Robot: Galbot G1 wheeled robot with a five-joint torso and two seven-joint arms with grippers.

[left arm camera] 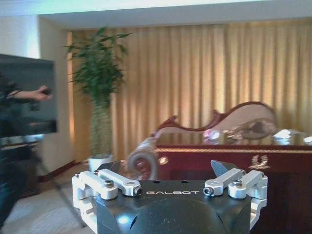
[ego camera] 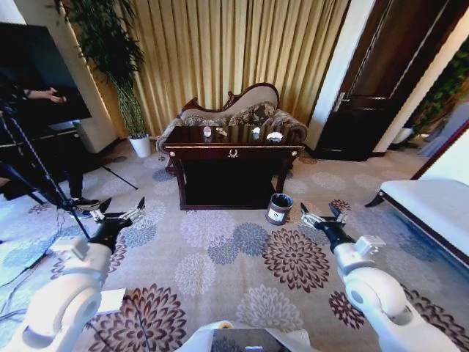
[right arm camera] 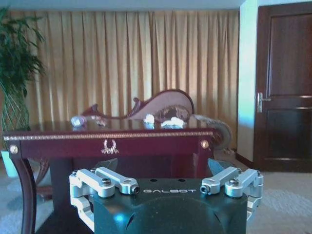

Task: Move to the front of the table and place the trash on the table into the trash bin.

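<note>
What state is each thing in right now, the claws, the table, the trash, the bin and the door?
left claw: open, empty, raised over the carpet
right claw: open, empty, raised over the carpet
table: upright, some way ahead of the robot
trash: lying on the tabletop, untouched
trash bin: upright on the carpet by the table's right front leg, top open
door: closed
</note>
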